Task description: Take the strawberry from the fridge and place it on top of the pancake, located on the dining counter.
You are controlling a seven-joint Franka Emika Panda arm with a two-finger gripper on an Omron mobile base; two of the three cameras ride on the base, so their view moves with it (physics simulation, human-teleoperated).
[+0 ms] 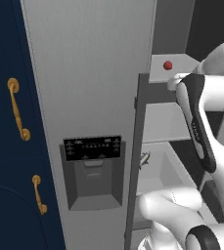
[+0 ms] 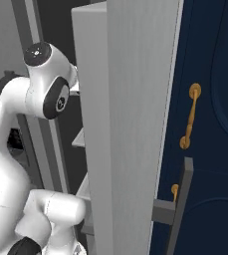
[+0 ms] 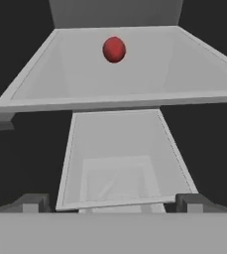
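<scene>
Fridge [image 1: 91, 73] door open; strawberry [image 3: 114, 49] sits on far shelf [image 3: 50, 84], ungrasped. Hand [image 3: 113, 202] open, empty, near the shelf edge. Grasp and pancake placement remain.

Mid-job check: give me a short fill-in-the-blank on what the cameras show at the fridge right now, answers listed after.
1. The strawberry lies on the ____ of the two fridge shelves seen in the hand view.
2. The claw stands ____, with nothing between its tips.
3. In the left base view, the dark dispenser panel sits on the fridge door that is ____.
4. The handles on the navy cabinet are ____ in colour.

Missing words: upper; open; closed; gold
</scene>
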